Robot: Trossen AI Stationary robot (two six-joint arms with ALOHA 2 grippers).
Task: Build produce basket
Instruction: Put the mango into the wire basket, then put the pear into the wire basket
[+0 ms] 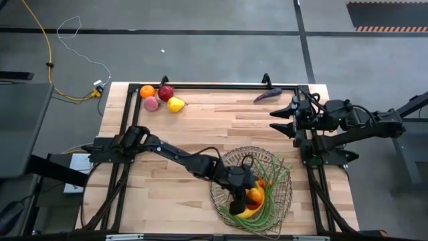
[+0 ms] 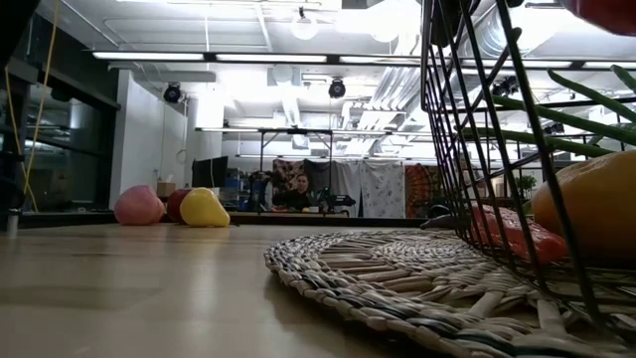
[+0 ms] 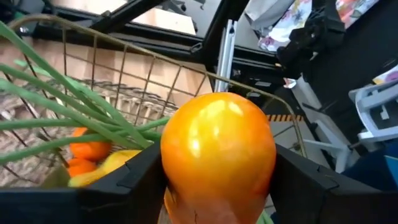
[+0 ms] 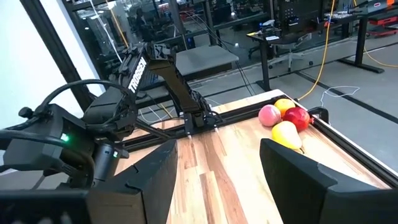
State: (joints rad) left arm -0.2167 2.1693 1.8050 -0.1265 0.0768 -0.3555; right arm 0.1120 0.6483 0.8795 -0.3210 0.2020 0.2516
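Note:
The wire basket [image 1: 224,201] stands on a round woven mat [image 2: 397,261] at the table's near right. It holds long green beans [image 1: 274,194], a carrot [image 3: 87,152] and a red piece [image 2: 517,237]. My left gripper [image 1: 245,198] reaches over the basket, opening around an orange-yellow mango [image 3: 217,149]. My right gripper [image 1: 284,120] is open and empty at the table's right edge, also in its own wrist view [image 4: 217,180]. An orange [image 1: 147,91], dark red apple [image 1: 166,92], pink peach [image 1: 152,104] and yellow pear [image 1: 176,104] lie at the far left. A purple eggplant [image 1: 267,95] lies at the far right. My left gripper has the mango between its two fingers [image 3: 140,180], one on each of its sides [image 3: 171,168]. The fingers slant down above the basket from the table's left. The mango is high over the basket [image 2: 596,214].
A black frame [image 1: 221,86] runs along the table's edges. The middle and near left of the wooden table [image 1: 200,127] show bare boards. The room beyond holds desks, gear and a person [image 2: 298,189] far off.

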